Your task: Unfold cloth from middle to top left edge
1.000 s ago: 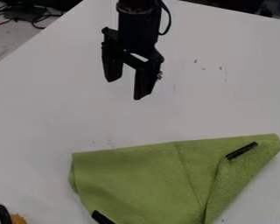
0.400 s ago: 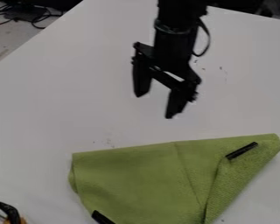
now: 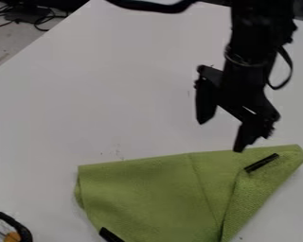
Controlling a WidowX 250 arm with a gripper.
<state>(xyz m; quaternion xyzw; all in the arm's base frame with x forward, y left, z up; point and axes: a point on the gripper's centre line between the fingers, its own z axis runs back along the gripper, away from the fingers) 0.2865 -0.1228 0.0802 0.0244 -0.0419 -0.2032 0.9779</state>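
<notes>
At the near left corner, a curved black edge (image 3: 21,227) goes around an orange bit (image 3: 13,236); I can't tell what they are. The green cloth (image 3: 147,198) looks soft and a bit fuzzy, and the surface (image 3: 116,94) is white and flat. The cloth lies folded on the near part, from the middle to the right, with a pointy right end. One short black strip (image 3: 262,162) sits near that point, another (image 3: 110,235) at the near left side. The end effector (image 3: 220,137) is open, over the cloth's far edge.
</notes>
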